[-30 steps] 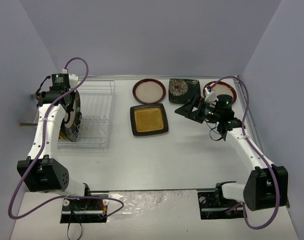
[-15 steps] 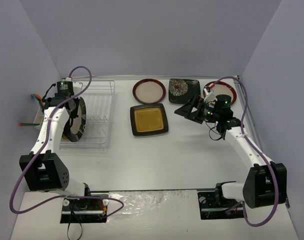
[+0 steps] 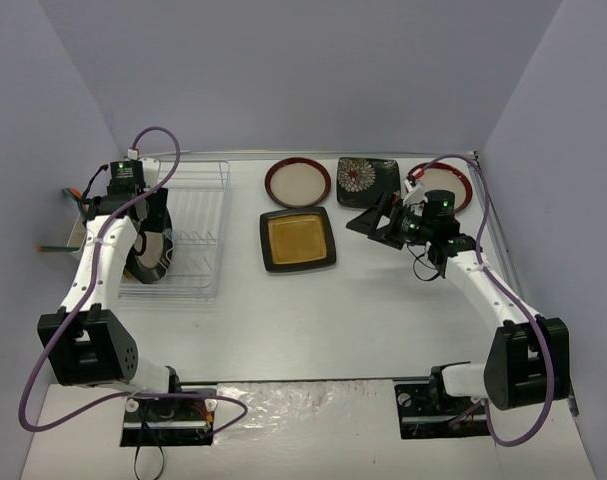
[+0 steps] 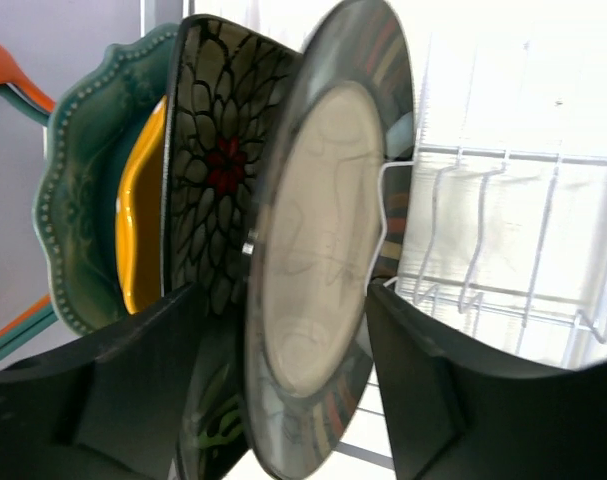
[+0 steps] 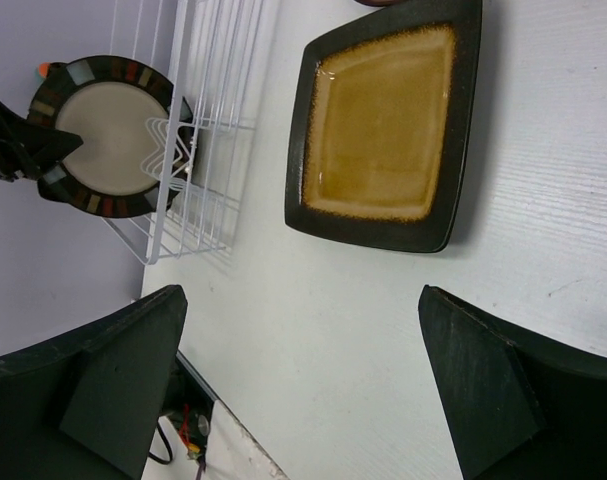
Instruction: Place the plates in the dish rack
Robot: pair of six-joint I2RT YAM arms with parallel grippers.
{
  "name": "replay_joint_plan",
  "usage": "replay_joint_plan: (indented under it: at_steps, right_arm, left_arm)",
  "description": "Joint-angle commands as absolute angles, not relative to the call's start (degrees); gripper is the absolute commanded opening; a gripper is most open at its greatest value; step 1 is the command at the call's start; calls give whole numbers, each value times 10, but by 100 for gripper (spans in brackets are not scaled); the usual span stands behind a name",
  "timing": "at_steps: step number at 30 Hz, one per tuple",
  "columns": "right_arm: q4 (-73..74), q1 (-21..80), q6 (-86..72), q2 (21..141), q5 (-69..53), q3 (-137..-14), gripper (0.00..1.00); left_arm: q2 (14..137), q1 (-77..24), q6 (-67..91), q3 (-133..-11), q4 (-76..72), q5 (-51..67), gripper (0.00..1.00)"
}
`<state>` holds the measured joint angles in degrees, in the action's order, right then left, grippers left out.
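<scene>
The dish rack (image 3: pixel 193 240) stands at the left of the table. Several plates stand on edge at its left end: a scalloped teal one (image 4: pixel 78 200), a yellow one (image 4: pixel 141 220), a black floral one (image 4: pixel 218 160) and a round cream plate with a dark rim (image 4: pixel 318 250). My left gripper (image 4: pixel 280 300) is open, one finger on each side of that round plate's lower edge. My right gripper (image 5: pixel 303 300) hangs open and empty above the table, just right of the square black-amber plate (image 5: pixel 383 125).
A red-rimmed cream plate (image 3: pixel 297 182), a square black floral plate (image 3: pixel 367 180) and another red-rimmed plate (image 3: pixel 455 180), partly behind the right arm, lie along the back. A caddy (image 3: pixel 78 215) with an orange utensil hangs on the rack's left side.
My left gripper has opened and let go of the dark-rimmed round plate, which now stands in the rack. The right arm has barely moved.
</scene>
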<state>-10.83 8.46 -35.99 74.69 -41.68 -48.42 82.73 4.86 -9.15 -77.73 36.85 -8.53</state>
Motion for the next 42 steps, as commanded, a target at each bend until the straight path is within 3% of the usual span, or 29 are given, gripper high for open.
replay_joint_plan:
  at_steps: [1,3,10,19,33,42]
  right_arm:
    - [-110,116,-333,767,-367,-521,98]
    - [-108,129,-325,796,-349,-529,98]
    - [-101,167,-283,893,-291,-575,96]
    - [-101,173,-229,1045,-298,-651,84]
    - [-155,174,-228,1158,-373,-667,67]
    - [-171,175,-241,1200,-356,-662,41]
  left_arm:
    - [776,56,-75,-823,358,-99,71]
    - [768,55,-62,-833,370,-89,81]
    - [723,56,4,-860,417,-65,97]
    - [634,55,107,-815,440,57,97]
    - [583,54,179,-729,411,200,97]
    - [570,53,211,-704,392,246,97]
